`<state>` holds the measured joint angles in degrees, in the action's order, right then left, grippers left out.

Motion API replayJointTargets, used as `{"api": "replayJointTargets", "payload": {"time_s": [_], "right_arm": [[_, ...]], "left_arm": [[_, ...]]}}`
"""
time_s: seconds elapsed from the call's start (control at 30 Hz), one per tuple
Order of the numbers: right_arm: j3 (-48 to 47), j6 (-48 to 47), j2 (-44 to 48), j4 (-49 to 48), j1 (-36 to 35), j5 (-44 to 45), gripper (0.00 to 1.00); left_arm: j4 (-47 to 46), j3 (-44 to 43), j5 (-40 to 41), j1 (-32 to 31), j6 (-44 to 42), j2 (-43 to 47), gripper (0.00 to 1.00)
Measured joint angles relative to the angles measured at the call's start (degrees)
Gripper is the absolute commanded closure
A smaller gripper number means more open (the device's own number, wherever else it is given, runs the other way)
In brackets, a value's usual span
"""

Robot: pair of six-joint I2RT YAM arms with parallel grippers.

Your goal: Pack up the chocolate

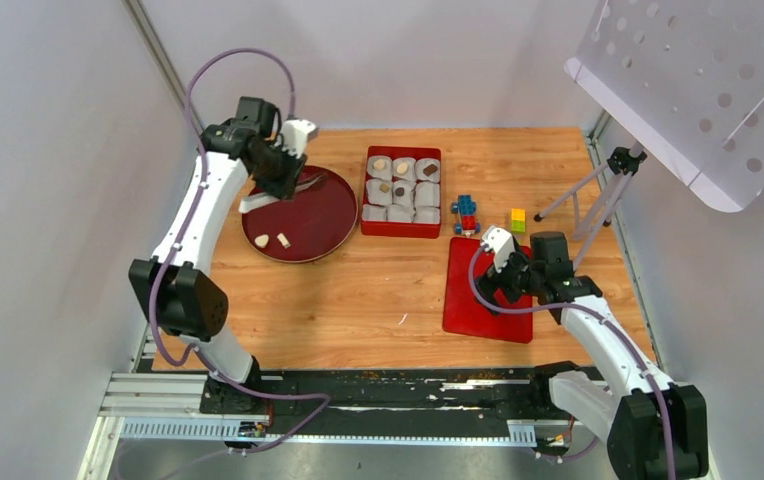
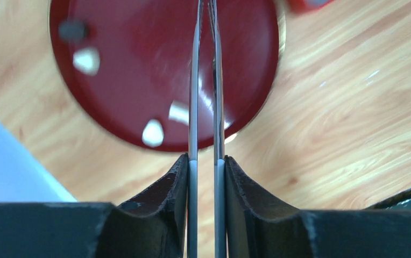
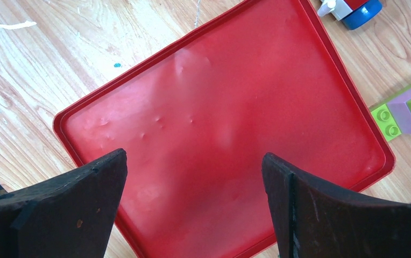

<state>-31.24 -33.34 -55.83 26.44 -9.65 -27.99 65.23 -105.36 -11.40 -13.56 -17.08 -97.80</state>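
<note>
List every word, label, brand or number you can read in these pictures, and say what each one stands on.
None. No readable text shows on the red box, the round plate, the flat red lid, the toy blocks or the tweezers.

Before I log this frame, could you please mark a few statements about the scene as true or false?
1. The left gripper holds metal tweezers over the round plate. True.
2. The right gripper is shut on a toy block. False: it is open and holds nothing, above the flat red tray.
3. All paper cups in the red box hold chocolate. False: the near row looks empty.
4. Some chocolate pieces lie on the round plate. True.
</note>
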Motion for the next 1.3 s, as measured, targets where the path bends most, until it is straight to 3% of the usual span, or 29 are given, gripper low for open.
{"api": "replayJointTargets", "payload": {"time_s": [0.1, 0.23, 0.6, 1.3], "right_arm": [[0.0, 0.02, -0.44, -0.33, 0.0, -0.02, 0.04], [0.0, 0.04, -0.46, -0.63, 0.0, -0.11, 0.04], [0.02, 0.02, -0.28, -0.57, 0.0, -0.17, 0.04], [0.02, 0.02, -0.04, -0.57, 0.0, -0.15, 0.04]], "left_arm": [[0.83, 7.23, 3.3, 4.11, 0.2, 3.26, 0.57], [2.36, 14.19, 6.58, 5.86, 0.66, 4.04, 0.61], [1.25, 21.46, 5.6, 15.87, 13.07, 7.56, 0.56], [1.03, 22.82, 1.46, 15.52, 17.86, 8.85, 0.47]]}}
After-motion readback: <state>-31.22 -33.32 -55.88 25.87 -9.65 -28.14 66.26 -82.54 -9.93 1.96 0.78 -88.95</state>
